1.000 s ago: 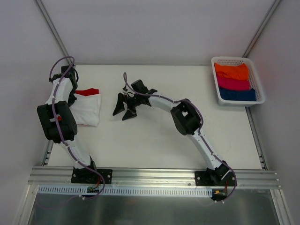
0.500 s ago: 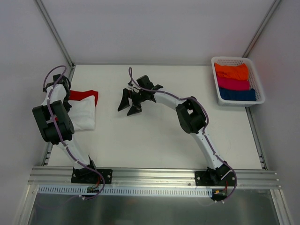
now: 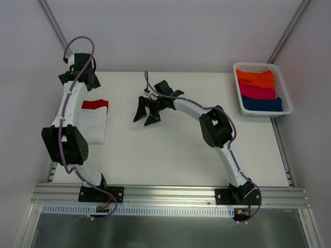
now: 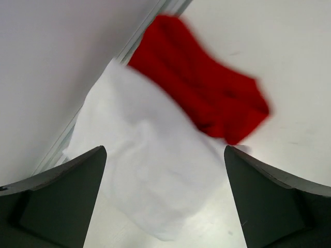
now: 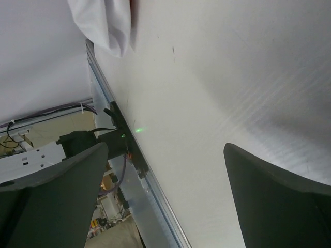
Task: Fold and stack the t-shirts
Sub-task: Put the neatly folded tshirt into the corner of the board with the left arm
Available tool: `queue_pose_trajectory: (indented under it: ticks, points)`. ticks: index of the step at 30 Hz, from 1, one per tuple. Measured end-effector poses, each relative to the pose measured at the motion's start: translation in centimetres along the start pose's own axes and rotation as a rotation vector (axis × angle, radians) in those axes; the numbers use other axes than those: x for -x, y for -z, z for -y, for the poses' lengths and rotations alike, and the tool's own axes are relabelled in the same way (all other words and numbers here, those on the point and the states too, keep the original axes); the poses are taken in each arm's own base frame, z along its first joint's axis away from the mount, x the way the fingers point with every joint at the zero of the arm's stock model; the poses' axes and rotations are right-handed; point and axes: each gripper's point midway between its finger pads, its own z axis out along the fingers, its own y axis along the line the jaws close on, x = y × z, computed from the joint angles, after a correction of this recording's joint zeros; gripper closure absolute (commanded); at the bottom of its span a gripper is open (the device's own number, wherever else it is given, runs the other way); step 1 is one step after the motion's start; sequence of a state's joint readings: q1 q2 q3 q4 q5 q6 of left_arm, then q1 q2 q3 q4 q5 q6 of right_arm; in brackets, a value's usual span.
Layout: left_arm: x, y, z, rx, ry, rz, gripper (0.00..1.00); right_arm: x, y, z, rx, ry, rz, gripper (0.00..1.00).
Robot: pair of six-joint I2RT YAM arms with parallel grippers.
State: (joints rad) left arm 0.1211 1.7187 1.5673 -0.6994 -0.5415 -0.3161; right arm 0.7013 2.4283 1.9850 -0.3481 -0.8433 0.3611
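Observation:
A folded white t-shirt (image 3: 93,125) lies at the table's left edge, overlapping a red t-shirt (image 3: 95,104) whose far part sticks out behind it. My left gripper (image 3: 83,77) hangs above the back left corner, lifted clear of both shirts. In the left wrist view the left gripper (image 4: 164,151) is open and empty, with the white t-shirt (image 4: 150,170) and the red t-shirt (image 4: 207,93) below it. My right gripper (image 3: 147,111) stands open over bare table to the right of the shirts. In the right wrist view the right gripper (image 5: 165,147) holds nothing, with a corner of white t-shirt (image 5: 106,23) at the top.
A white basket (image 3: 287,101) at the back right holds folded orange, pink and blue clothes. A metal rail (image 5: 121,139) runs along the table's left edge close to the shirts. Walls enclose the table on the left, back and right.
My left gripper has opened, let go of the white t-shirt and risen toward the back corner. The white t-shirt now rests on the red one. The right gripper has drifted slightly right.

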Motion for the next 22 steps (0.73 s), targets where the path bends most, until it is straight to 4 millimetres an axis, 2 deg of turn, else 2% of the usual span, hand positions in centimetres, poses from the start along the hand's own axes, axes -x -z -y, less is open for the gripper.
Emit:
queue_pose_trajectory:
  ticks: [3,4,5,7,8,10,15,17,18,20,22]
  points:
    - [6.4,6.9,3.4,-0.153,0.029,0.209,0.01,1.0,2.2,-1.4,-0.002,0.038,0.043,0.00]
    - [8.4,9.9,4.6,-0.220,0.035,0.282,0.01,1.5,3.2,-1.8,-0.006,0.053,0.064,0.00]
    - [9.8,12.4,5.3,-0.277,0.049,0.339,0.01,2.0,4.4,-2.4,-0.012,0.069,0.089,0.00]
    - [10.9,16.0,6.3,-0.398,0.075,0.400,0.01,2.8,6.8,-3.1,-0.040,0.093,0.138,0.00]
    - [10.5,17.0,6.6,-0.455,0.077,0.395,0.01,3.1,7.8,-3.3,-0.054,0.101,0.156,0.00]
    - [9.1,17.5,7.5,-0.545,0.076,0.357,0.01,3.8,10.5,-3.6,-0.103,0.113,0.207,0.01]
    - [0.0,14.8,12.8,-0.703,-0.015,0.063,0.01,4.4,17.1,-2.8,-0.276,0.139,0.302,0.01]
    - [-3.8,14.6,14.8,-0.733,-0.081,-0.036,0.01,4.8,19.4,-2.9,-0.344,0.158,0.338,0.00]
    - [-5.2,15.1,15.7,-0.759,-0.115,-0.072,0.01,4.9,20.5,-3.2,-0.381,0.172,0.361,0.00]
    - [-6.7,16.7,17.1,-0.823,-0.156,-0.102,0.01,4.9,22.8,-4.2,-0.446,0.202,0.407,0.00]
    - [-6.7,18.6,18.0,-0.880,-0.175,-0.096,0.01,4.2,25.9,-5.4,-0.533,0.222,0.466,0.01]
